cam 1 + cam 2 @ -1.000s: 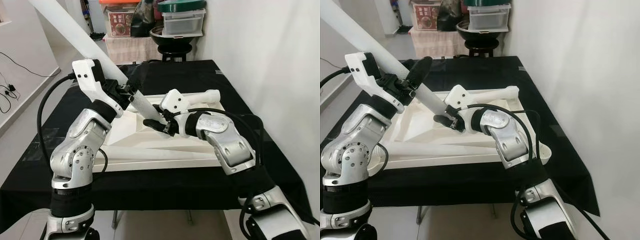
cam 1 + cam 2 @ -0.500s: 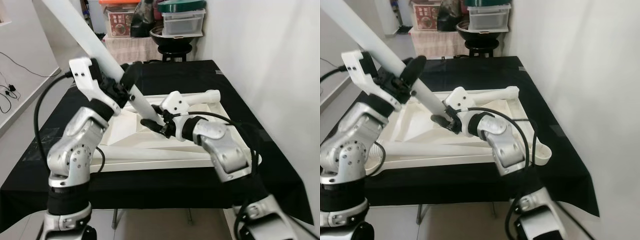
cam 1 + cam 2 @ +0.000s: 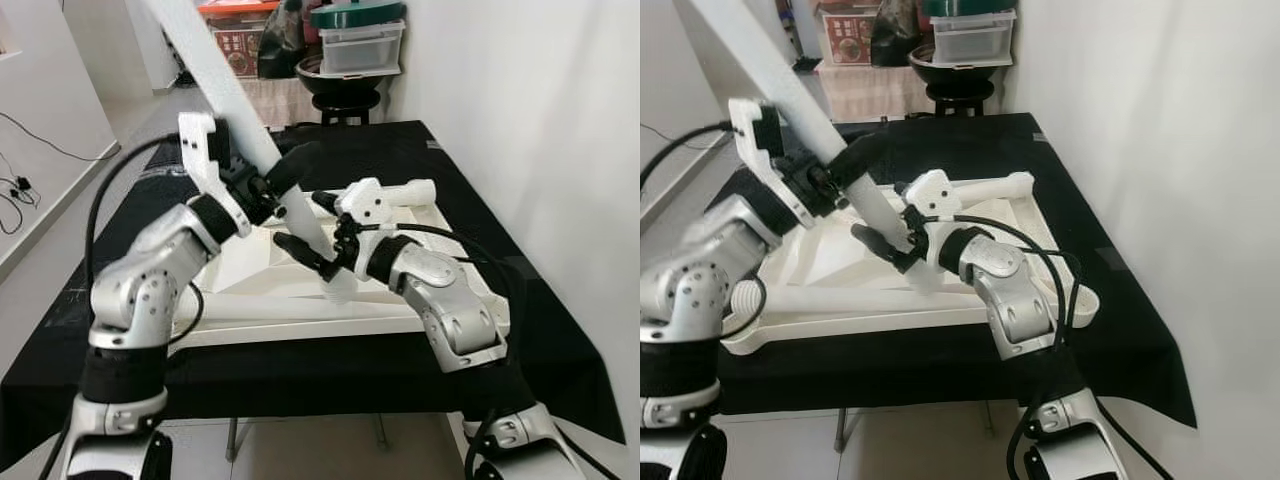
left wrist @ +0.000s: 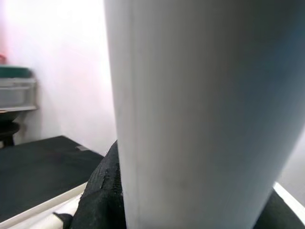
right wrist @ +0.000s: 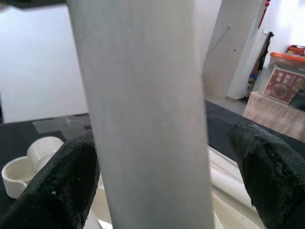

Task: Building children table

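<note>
Storage boxes (image 3: 362,42) and stool (image 3: 340,78) beyond black table (image 3: 100,330).

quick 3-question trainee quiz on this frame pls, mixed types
1. True or false: the left gripper grips the white table leg.
2. The right gripper's fingers are: A) clamped tight on the leg B) spread on either side of the leg C) resting on the black cloth.
3. Fill in: the leg's lower end hangs over the upturned white ____.

Key: 1 true; 2 B; 3 tabletop.
</note>
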Controlling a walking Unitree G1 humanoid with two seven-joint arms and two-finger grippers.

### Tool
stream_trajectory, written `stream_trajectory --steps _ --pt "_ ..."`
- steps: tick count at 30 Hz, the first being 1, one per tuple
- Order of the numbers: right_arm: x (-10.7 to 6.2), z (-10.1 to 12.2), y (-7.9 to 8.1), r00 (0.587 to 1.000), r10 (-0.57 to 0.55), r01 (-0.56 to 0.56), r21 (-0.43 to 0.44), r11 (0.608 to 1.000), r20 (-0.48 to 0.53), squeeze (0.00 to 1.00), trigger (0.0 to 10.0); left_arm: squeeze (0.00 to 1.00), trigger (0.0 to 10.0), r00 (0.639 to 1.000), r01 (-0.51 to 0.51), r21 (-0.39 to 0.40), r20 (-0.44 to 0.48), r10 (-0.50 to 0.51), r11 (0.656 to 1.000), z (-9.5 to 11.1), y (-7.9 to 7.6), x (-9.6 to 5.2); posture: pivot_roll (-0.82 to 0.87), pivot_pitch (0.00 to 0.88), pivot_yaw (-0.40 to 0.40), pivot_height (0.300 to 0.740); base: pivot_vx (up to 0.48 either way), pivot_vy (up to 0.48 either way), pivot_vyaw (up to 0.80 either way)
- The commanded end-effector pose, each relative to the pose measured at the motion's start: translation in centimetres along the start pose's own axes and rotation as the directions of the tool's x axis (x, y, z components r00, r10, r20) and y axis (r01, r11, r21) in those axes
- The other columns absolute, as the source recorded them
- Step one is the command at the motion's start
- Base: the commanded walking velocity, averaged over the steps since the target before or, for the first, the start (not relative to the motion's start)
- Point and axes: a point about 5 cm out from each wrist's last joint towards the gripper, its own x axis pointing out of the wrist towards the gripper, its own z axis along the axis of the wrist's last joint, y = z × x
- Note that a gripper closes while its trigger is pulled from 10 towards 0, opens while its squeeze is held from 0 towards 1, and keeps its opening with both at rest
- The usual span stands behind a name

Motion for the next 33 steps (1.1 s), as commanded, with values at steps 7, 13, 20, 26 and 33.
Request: stream_trajectory --steps 7,13,20,26,33 --pt "1.3 -2.2 1.0 0.987 0.001 -0.009 -0.05 0.999 -0.162 0.0 10.0 0.0 0.0 0.992 0.126 0.018 0.028 -0.126 0.992 1.7 -1.2 2.2 -0.05 0.0 0.05 0.74 0.0 0.0 0.0" --pt "1.9 -2.6 1.0 0.979 -0.029 0.024 -0.027 0.999 -0.204 0.0 10.0 0.0 0.0 0.98 0.198 0.015 0.034 -0.198 0.98 1.7 -2.5 3.0 -0.05 0.0 0.048 0.74 0.0 0.0 0.0" --pt "2.8 -1.6 1.0 0.986 -0.05 0.061 0.068 0.996 -0.161 0.0 10.0 0.0 0.0 0.974 0.222 -0.009 0.039 -0.222 0.975 1.0 -3.3 3.4 -0.05 0.0 0.054 0.74 0.0 0.0 0.0" --pt "3.1 -0.1 0.7 0.993 -0.069 0.077 0.086 0.993 -0.094 0.0 10.0 0.0 0.0 0.973 0.23 -0.036 0.036 -0.229 0.972 0.3 -3.7 3.5 -0.05 0.0 0.059 0.74 0.0 0.0 0.0" --pt "3.3 0.7 0.9 0.997 -0.063 0.067 0.085 0.994 -0.048 0.0 0.0 0.0 0.0 0.974 0.224 -0.045 0.049 -0.222 0.973 0.2 -3.8 3.6 -0.05 0.0 0.058 0.74 0.0 0.0 0.0"
